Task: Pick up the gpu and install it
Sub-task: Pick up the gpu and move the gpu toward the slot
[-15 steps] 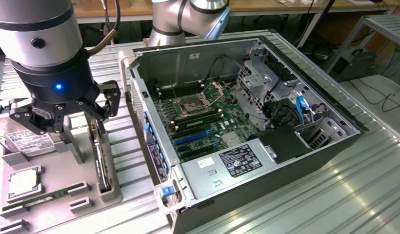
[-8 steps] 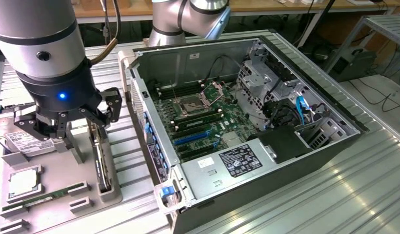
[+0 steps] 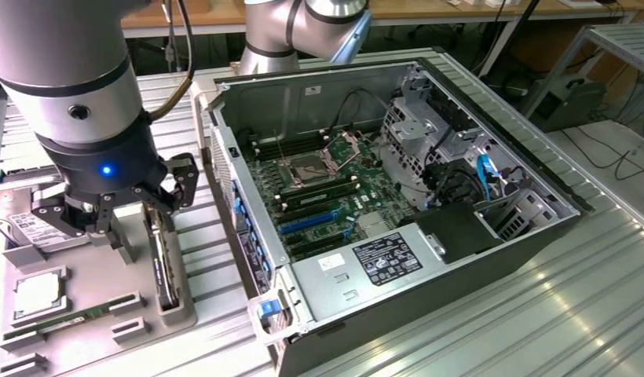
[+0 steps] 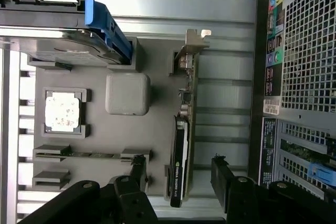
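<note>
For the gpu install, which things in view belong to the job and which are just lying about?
In the job:
gpu, standing on edge in the grey holder
claw, open, close over the gpu
computer case, side off, with its motherboard

Lying about:
processor chip
memory stick
hard drive

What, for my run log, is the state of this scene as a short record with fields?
gripper: open, one finger on each side of the gpu, not closed on it
gpu: standing on edge in the grey holder, not yet lifted
also in holder: processor, memory stick, hard drive
computer case: open, on the exterior view's right of the holder, motherboard exposed
</note>
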Controlling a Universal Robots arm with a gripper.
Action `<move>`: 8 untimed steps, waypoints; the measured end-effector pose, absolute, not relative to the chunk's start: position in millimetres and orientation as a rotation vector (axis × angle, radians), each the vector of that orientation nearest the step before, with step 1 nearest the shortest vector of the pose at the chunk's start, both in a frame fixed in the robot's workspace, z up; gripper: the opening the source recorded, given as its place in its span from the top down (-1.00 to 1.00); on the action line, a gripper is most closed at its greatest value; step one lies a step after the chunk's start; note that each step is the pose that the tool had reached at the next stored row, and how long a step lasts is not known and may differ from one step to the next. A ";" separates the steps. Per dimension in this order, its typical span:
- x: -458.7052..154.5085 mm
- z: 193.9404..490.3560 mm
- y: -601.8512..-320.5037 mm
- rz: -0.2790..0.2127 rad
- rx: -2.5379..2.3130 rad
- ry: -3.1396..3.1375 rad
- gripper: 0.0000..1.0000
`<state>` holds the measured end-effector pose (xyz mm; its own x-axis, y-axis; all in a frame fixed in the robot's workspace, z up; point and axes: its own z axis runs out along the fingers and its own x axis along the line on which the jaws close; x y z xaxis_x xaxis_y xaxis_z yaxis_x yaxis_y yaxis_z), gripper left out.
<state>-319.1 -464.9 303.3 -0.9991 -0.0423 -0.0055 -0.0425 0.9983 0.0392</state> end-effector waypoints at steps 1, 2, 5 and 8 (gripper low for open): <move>-319.1 301.8 -465.0 0.062 -0.066 3.136 -0.23; -319.1 299.6 -465.3 0.062 -0.066 3.135 -0.23; -319.1 294.2 -465.5 0.062 -0.066 3.136 -0.23; -319.1 288.7 -466.0 0.062 -0.066 3.136 -0.23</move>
